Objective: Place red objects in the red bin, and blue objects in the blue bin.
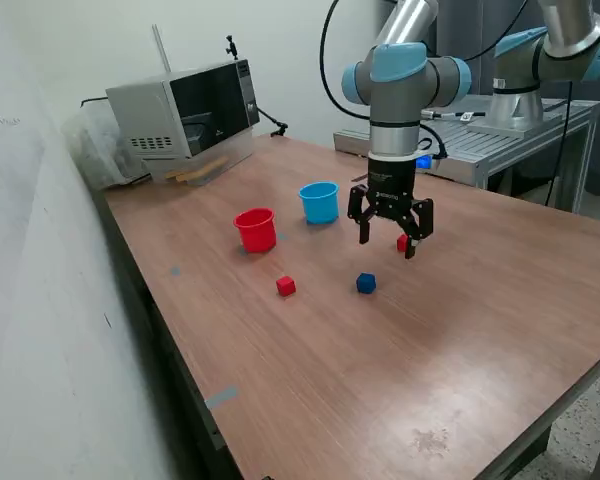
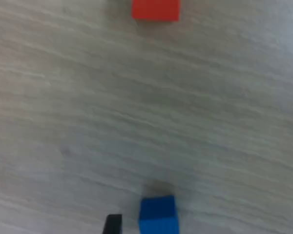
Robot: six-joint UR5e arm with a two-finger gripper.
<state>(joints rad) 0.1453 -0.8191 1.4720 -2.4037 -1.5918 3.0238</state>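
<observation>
**Exterior view: open hand hangs over the desk with cubes below and behind it**

The exterior view runs, from its left, from a grey microwave (image 1: 185,115) at the far corner of the wooden desk (image 1: 400,360) to the arm on the exterior view's right. The red bin (image 1: 256,229) stands upright on the desk, and the blue bin (image 1: 320,202) stands just beside it, a little further back and toward the exterior view's right. In front of the red bin, apart from it, lies a red cube (image 1: 286,286). Further right, at about the same depth, lies a blue cube (image 1: 366,283). The hand (image 1: 387,241) hangs above the desk, pointing straight down, its two fingers spread wide and holding nothing. The blue cube sits below the hand and slightly to the exterior view's left of it, on the near side, not touching either finger. A second red cube (image 1: 402,242) shows between the fingers in this view, partly hidden by them; it seems to rest on the desk behind the hand.

In the wrist view, the blue cube (image 2: 157,214) lies close beside one dark fingertip (image 2: 113,224), inside the wide gap, while the other finger barely shows at the picture's edge. The second red cube (image 2: 156,9) lies well apart from the blue one, across bare desk (image 2: 88,122).
</observation>
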